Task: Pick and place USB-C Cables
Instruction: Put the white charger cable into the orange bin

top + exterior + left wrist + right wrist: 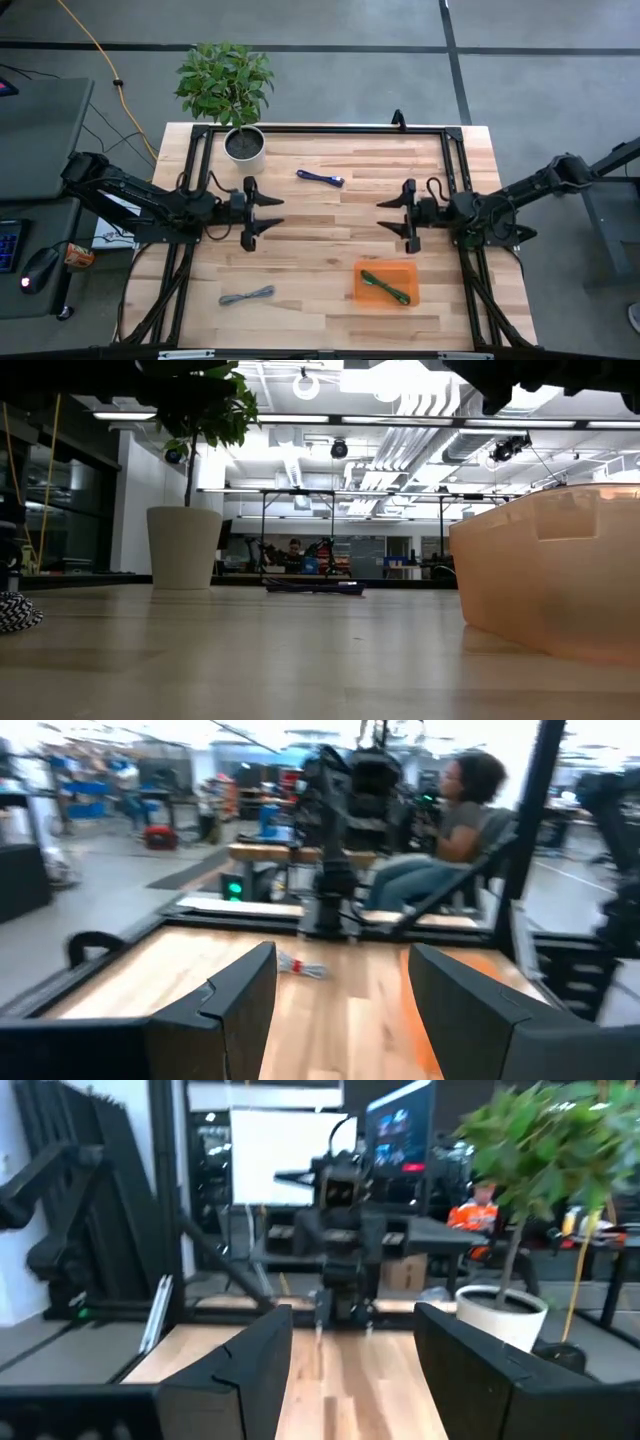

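The orange tray (362, 293) holds 1 green cable (386, 287).

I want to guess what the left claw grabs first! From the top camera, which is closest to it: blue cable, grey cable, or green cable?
From the left gripper:
1. Blue cable, just past it, toward the plant side.
2. Grey cable, near the front edge.
3. Green cable, in the orange tray, right side.
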Action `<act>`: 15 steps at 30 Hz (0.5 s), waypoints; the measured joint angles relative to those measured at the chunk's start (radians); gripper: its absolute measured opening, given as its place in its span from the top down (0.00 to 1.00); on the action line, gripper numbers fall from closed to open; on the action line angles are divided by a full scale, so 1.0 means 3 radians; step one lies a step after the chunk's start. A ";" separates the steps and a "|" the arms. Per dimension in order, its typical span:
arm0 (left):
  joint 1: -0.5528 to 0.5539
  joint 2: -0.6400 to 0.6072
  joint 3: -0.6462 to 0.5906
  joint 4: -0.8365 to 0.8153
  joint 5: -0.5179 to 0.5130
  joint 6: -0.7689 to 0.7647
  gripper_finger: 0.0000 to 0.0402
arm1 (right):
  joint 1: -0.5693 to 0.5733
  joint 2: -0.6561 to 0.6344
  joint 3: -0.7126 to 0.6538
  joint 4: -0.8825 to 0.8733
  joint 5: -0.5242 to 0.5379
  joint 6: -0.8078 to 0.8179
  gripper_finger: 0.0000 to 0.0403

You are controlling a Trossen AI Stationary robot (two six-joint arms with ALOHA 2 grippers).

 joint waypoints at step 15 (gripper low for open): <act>0.0000 0.0000 0.0000 -0.0037 -0.0026 0.0044 0.48 | -0.0108 0.0000 0.0000 0.0001 0.0118 -0.0032 0.50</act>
